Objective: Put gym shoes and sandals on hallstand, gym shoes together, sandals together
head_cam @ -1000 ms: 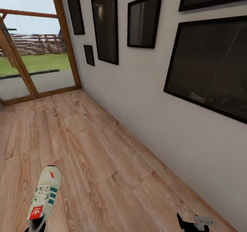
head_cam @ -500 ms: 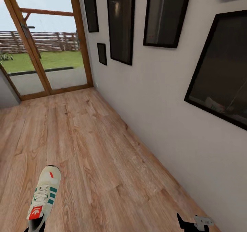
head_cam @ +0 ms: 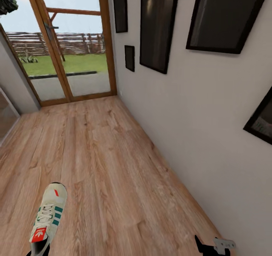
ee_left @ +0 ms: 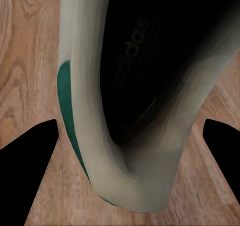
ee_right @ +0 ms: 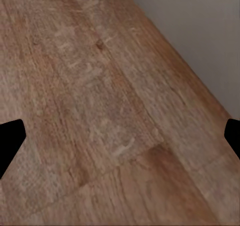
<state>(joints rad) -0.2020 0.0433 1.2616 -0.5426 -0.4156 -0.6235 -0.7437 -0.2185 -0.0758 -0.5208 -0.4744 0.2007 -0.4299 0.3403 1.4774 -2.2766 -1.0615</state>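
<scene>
Bright daylight through glazed door (head_cam: 71, 48); floor (head_cam: 113, 165) evenly lit, no hard shadows. Wrist views soft, shoe (ee_left: 125, 111) blurred close-up.

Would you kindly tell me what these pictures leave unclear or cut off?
- Left claw, head view: cut off by the bottom edge under the gym shoe; in the left wrist view the shoe covers the finger gap, so the grip cannot be judged.
- Shoe's heel, head view: cut off by the bottom edge.
- Right claw, head view: mostly cut off by the bottom edge.
- Frames: dark glass, contents unreadable.
</scene>
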